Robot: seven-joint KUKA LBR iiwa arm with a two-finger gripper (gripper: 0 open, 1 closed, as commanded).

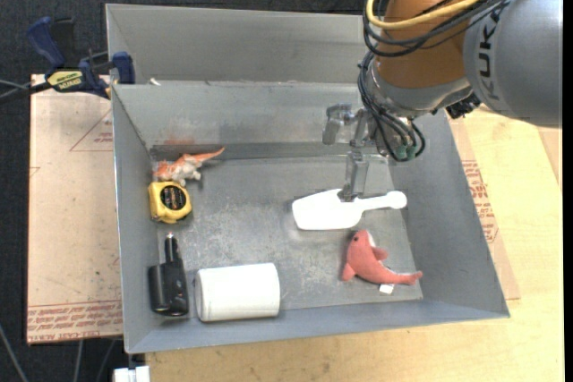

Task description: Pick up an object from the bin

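Note:
My gripper [351,191] hangs over the right middle of the bin, its thin fingers reaching down to a white flat spatula-like piece [331,211] that lies on the floor with its handle pointing right. The fingertips sit at the upper edge of that white piece, and nothing shows between them. Just below and to the right lies a pink soft toy shaped like a fish [369,261] with a small white tag.
Along the left wall lie an orange toy dinosaur [186,164], a yellow tape measure [169,201] and a black tool [167,279]. A white roll [237,292] rests near the front wall. The arm with its orange cover enters from the upper right.

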